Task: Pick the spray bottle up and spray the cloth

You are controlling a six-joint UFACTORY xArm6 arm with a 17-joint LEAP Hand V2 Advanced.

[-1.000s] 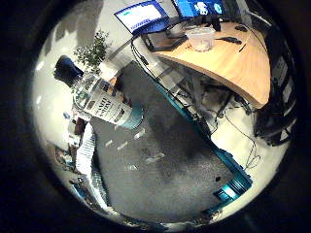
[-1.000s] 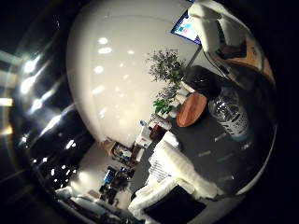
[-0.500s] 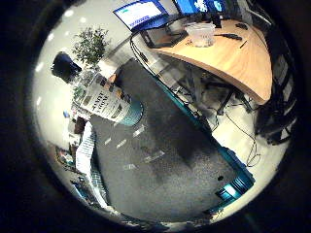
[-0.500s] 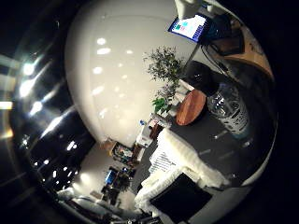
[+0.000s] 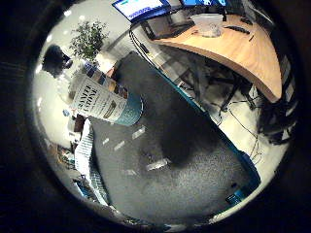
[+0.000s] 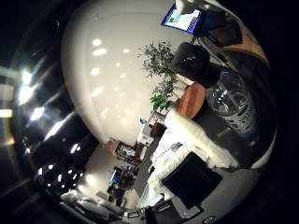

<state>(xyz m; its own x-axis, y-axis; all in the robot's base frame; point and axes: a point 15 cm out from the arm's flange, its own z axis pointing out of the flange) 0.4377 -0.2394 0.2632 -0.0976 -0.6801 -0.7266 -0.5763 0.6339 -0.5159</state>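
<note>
The spray bottle (image 5: 104, 99) stands upright on a dark grey mat (image 5: 184, 165). It has a clear body, a printed white and teal label and a black spray head (image 6: 192, 59). It fills a fair part of both palm views, so it is close to the palm of my hand. A white cloth (image 6: 194, 137) with a striped part lies on the mat beside the bottle, and it reaches along the mat's edge (image 5: 85, 153). A flat black patch (image 6: 190, 179) in front of the cloth is the pad on my thumb. Nothing is touching the bottle.
A curved wooden desk (image 5: 243, 43) with monitors (image 5: 138, 7) and a clear tub (image 5: 210, 23) stands beyond the mat. A potted plant (image 5: 90, 39) and a round wooden stool (image 6: 192, 100) are behind the bottle. Floor shows beside the mat's teal edge (image 5: 243, 160).
The bottle has grown larger in both views and the scene has shifted, so the palm has come closer to it. The bottle and the cloth stay in place.
</note>
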